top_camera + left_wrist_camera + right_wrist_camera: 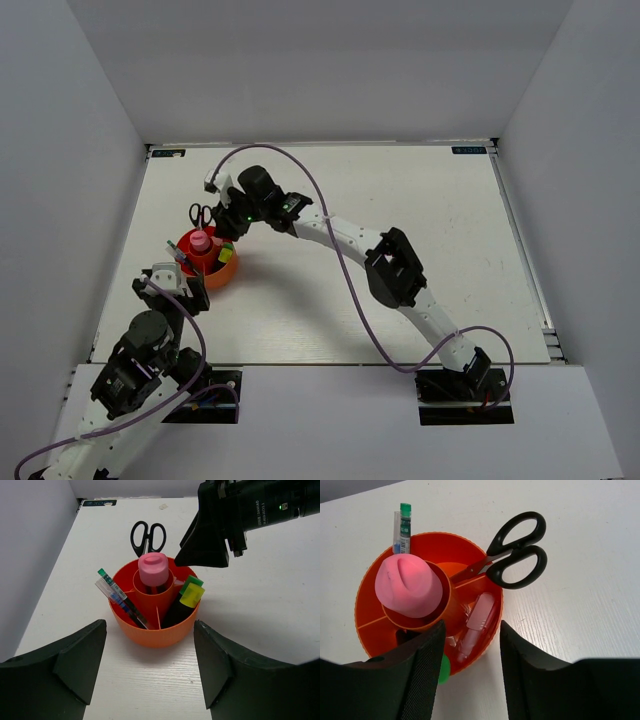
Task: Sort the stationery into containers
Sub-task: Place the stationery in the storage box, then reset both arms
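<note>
Left hand (149,629) fingers apart, cup (155,640) just ahead; right hand (471,630) apart over cup, scissors (514,553) inside.

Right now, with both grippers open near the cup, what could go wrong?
The right gripper hangs just over the cup; withdrawing carelessly, it might snag the scissors, whose handles stick out past the rim. The pens lean over the rim toward the left gripper, so a nudge might tip them out.

Right end effector (471,630) above crowded cup (367,587)
</note>
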{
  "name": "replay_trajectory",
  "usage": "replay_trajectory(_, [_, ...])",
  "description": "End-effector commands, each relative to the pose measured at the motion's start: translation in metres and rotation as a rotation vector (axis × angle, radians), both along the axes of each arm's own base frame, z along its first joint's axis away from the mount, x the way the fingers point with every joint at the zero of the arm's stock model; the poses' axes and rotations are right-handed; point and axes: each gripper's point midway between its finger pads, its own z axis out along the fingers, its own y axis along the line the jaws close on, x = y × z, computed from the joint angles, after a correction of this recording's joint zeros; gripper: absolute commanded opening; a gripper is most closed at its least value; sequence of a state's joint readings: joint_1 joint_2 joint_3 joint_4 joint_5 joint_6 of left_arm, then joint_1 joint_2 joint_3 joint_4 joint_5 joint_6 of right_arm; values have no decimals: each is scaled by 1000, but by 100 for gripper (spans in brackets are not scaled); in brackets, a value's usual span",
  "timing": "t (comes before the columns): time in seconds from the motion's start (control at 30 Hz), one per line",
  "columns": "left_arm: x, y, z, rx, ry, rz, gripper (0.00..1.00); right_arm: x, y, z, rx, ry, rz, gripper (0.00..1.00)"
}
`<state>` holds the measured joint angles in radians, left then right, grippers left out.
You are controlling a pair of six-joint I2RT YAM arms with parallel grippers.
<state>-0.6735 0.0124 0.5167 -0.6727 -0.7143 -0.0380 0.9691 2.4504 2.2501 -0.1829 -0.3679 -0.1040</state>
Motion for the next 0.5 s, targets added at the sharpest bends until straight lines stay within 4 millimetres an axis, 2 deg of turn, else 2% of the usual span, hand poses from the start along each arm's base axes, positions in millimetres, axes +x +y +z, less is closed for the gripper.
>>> replay_trajectory(0.0, [2, -6, -4, 10, 18, -22, 81, 10, 1, 48, 75, -79, -18, 51])
replay_trajectory(0.13, [2, -7, -5, 7, 16, -28, 79, 14, -12, 84, 98, -107, -45, 52])
replay_trajectory(0.17, [2, -9, -5, 8, 19, -39, 78, 21, -19, 84, 67, -115, -91, 48])
replay_trajectory(0.23, [4, -14, -6, 11, 23, -65, 63, 29, -36, 103, 42, -149, -150, 45])
replay_trajectory(0.27, [4, -20, -6, 7, 25, -100, 52, 36, -47, 112, 28, -167, -202, 45])
replay_trajectory(0.3, [4, -25, -8, 11, 39, -116, 22, 38, -60, 108, -13, -153, -224, 45])
replay_trajectory(0.33, [4, -39, -9, 10, 60, -188, 10, 43, -77, 95, -77, -130, -258, 45])
replay_trajectory(0.37, [4, -43, -7, 8, 68, -213, 0, 40, -93, 118, -66, -135, -272, 49])
replay_trajectory(0.4, [7, -51, -13, 21, 119, -232, 0, 34, -117, 88, -176, -63, -278, 58])
replay_trajectory(0.43, [4, -69, -17, 12, 153, -327, 0, 36, -132, 82, -207, -41, -297, 61])
replay_trajectory(0.47, [3, -77, -17, 13, 175, -366, 0, 32, -157, 119, -184, -82, -334, 64])
